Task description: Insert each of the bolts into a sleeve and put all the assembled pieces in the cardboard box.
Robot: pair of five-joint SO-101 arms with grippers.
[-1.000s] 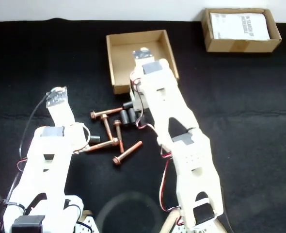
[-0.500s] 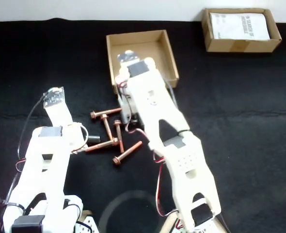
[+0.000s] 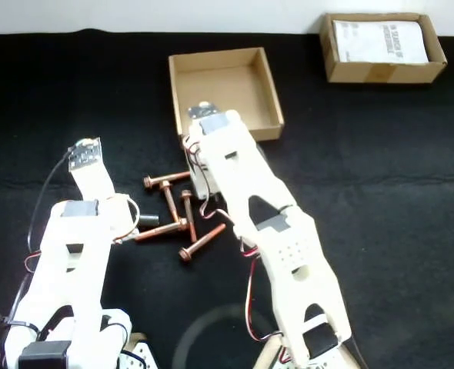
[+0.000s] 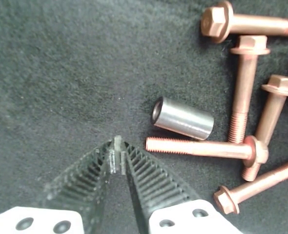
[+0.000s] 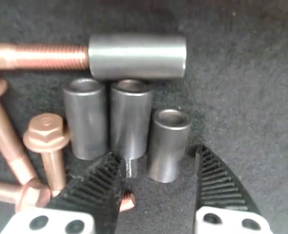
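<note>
Right tool (image 5: 158, 156) spread wide, one jaw on each side of the end sleeve (image 5: 169, 144) in a row of three. Here's my worry: the middle sleeve (image 5: 130, 119) sits just beside it, and one jaw tip is close under that neighbour. If I close from here I could pinch both, or tip the neighbour into the bolts (image 5: 49, 146). Smooth steel, too, so a shallow bite may let it squirt out and roll across the bench (image 3: 404, 231).

Left tool (image 4: 117, 151) is pinched shut on nothing, near a loose sleeve (image 4: 183, 118) lying against a bolt (image 4: 202, 147); one nudge could send it rolling. The cardboard box (image 3: 223, 84) sits just beyond the pile.
</note>
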